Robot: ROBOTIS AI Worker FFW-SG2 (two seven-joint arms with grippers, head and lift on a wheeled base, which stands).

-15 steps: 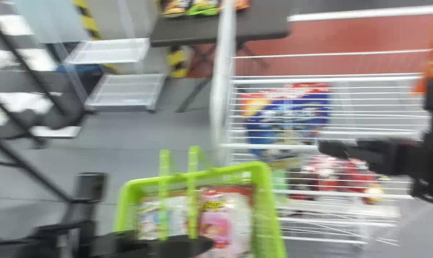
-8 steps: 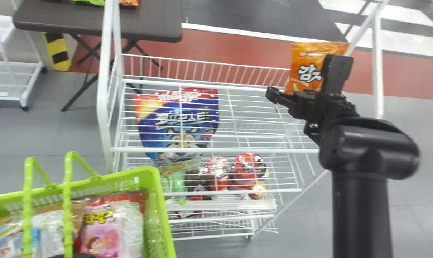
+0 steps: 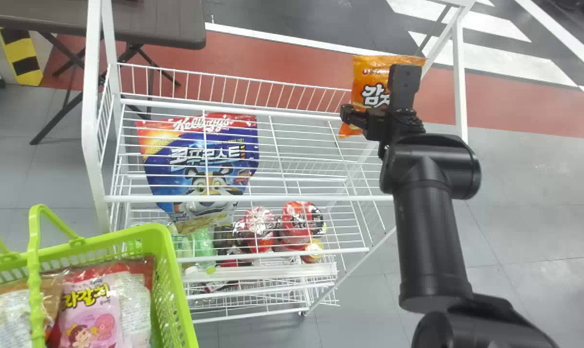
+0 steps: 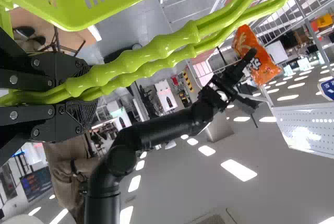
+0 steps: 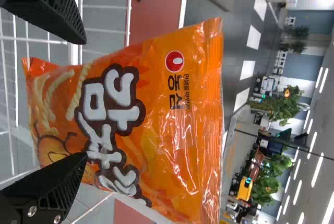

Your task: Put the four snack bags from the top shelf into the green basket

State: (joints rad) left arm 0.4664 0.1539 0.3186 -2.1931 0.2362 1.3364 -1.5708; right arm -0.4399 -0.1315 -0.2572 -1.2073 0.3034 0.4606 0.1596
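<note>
While the left hand [image 4: 86, 94] is pinching the handles [image 4: 151, 49] of the green basket [image 3: 166, 285], the right hand [image 3: 373, 118] is sitting at the orange snack bag [image 3: 376, 82]. That bag is standing upright toward the back edge of the top shelf [image 3: 292, 198], over in its right-hand part. Right hand is spreading its fingers: in the right wrist view one is lying across the bag's printed front, the other is pointing just past its opposite side, and a gap is showing there, so I'm reading it as not squeezing. Bottom end of the bag is sitting between the two, top seal is sticking out well past the tips. Right arm [image 3: 427, 241] is coming in from the bottom edge of the head view and reaching over the shelf's right front corner. Basket is hanging from the left hand near the shelf's left front corner, in front of it. Inside, a pink snack bag [image 3: 91, 309] is lying face up near the basket's right wall, and a whitish bag [image 3: 11, 309] is lying to the left of it. Under the top shelf's wires, a blue cereal bag [image 3: 200, 164] is showing through on the left, and some red packs [image 3: 258, 232] are sitting lower down. Behind the shelf's left back corner, a brown table [image 3: 161, 24] is standing on dark legs.
</note>
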